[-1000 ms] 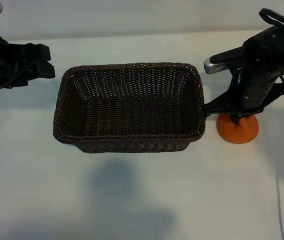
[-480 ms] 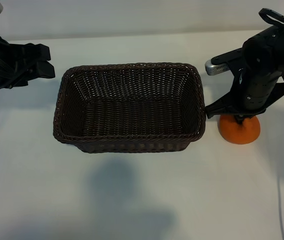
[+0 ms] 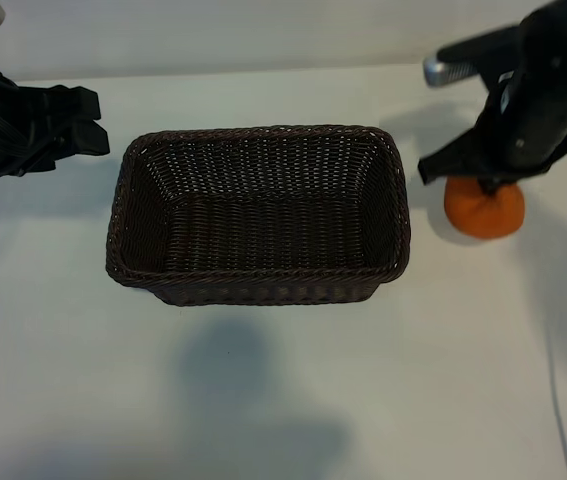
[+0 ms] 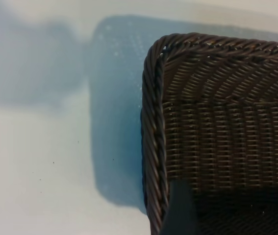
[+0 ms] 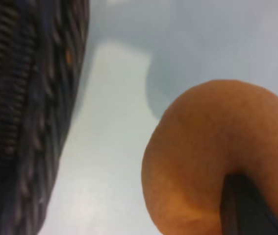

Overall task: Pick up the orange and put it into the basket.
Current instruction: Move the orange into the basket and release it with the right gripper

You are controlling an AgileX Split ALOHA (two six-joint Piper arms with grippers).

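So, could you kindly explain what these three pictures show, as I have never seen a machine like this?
This is a two-armed table robot. The wide picture looks down on it from outside; the other two come from cameras on each arm's wrist. On the white table stands a dark woven basket with nothing in it. The right gripper, at that picture's right, is pinched onto the top of an orange beside the basket; its own camera shows the fruit close up with a dark fingertip against it. The orange looks lifted off the table. The left gripper waits open at the left, holding nothing.
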